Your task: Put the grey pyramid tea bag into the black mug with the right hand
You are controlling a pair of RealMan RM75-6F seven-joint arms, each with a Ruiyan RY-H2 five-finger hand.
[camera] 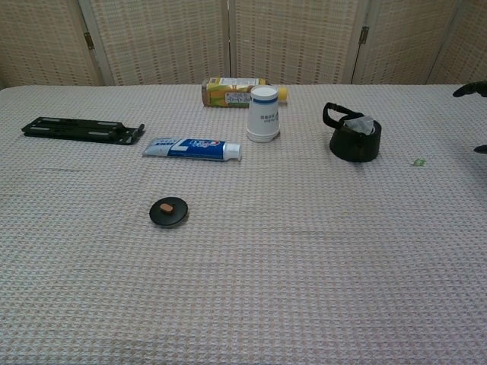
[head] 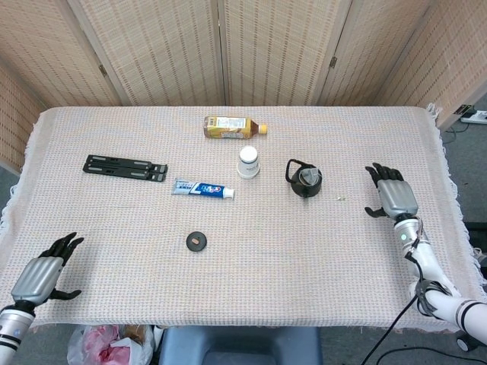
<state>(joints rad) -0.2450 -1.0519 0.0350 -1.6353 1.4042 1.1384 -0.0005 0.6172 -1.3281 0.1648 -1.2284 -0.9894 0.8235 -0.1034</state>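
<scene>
The black mug (head: 304,182) (camera: 354,139) stands right of the table's middle, its handle toward the back left. The grey pyramid tea bag (head: 308,177) (camera: 360,124) sits inside it, poking above the rim. A small greenish tag (head: 341,199) (camera: 418,162) lies on the cloth just right of the mug. My right hand (head: 394,198) is open and holds nothing, well to the right of the mug near the table's right side; the chest view shows only its fingertips (camera: 473,89) at the edge. My left hand (head: 42,275) rests open at the front left corner.
A white paper cup (head: 248,162) stands left of the mug, with a yellow drink bottle (head: 232,126) lying behind it. A toothpaste tube (head: 202,189), a black flat rack (head: 125,167) and a small black disc (head: 197,241) lie further left.
</scene>
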